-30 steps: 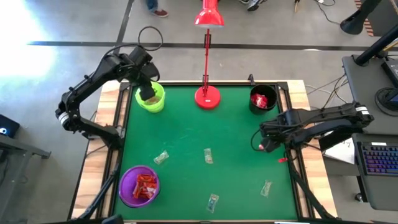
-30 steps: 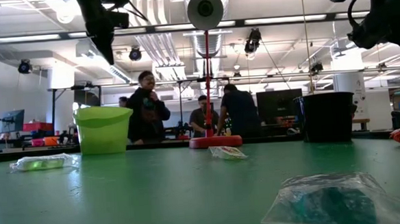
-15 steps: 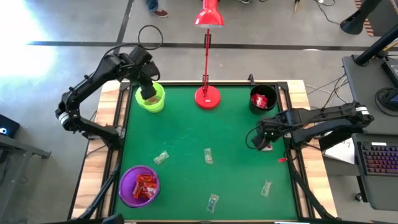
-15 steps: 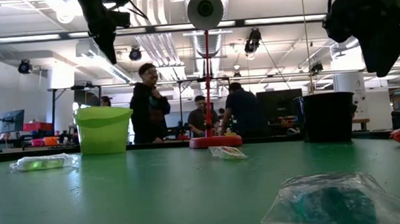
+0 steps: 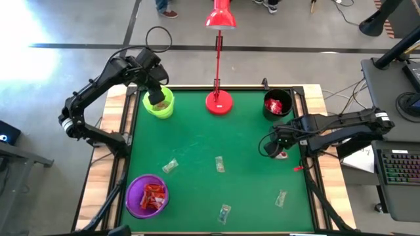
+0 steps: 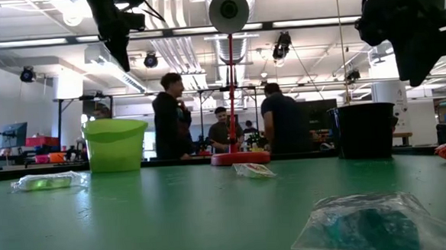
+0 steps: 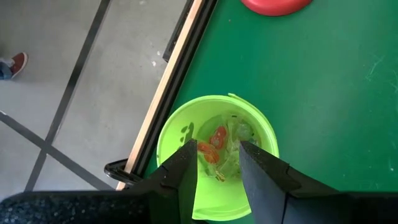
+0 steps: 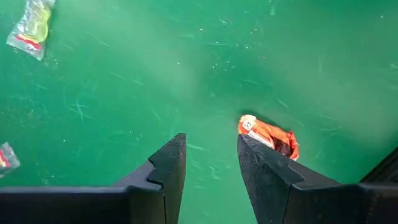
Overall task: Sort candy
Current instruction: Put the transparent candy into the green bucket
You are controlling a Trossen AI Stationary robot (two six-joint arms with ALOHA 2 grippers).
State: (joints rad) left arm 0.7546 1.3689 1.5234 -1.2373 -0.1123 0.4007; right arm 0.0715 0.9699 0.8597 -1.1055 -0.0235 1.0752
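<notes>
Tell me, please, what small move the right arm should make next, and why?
Probably a short descent with a slight shift toward the orange candy. The right gripper hangs open above the green table with nothing between its fingers, and that sweet lies just off its gap, near one finger. The left gripper is open over the lime-green cup, so it seems idle there.

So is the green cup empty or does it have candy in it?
Not empty. The left wrist view looks straight down into the lime-green cup, and several wrapped candies, orange and clear, lie at its bottom.
</notes>
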